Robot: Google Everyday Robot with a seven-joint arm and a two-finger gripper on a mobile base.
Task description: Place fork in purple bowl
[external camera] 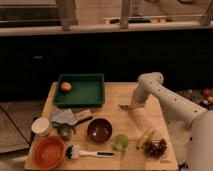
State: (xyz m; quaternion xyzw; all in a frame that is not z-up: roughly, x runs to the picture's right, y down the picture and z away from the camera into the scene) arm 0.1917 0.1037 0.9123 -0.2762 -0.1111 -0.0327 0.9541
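The purple bowl (99, 130) stands upright near the table's front middle, dark maroon with a glossy inside and nothing in it. A broad pale beige handle lies just in front of the green tray, up and left of the bowl, beside a dark-handled utensil (84, 120). My gripper (126, 106) hangs low over the table to the right of the tray, up and right of the bowl and apart from both. It appears to hold a small dark item.
A green tray (87, 95) at the back left holds an orange (65, 86). A grey cloth (62, 117), metal cup (65, 131), white cup (40, 126), orange bowl (48, 151) and white-handled brush (92, 153) lie front left. A green fruit (120, 142), banana (145, 138) and grapes (156, 148) lie front right.
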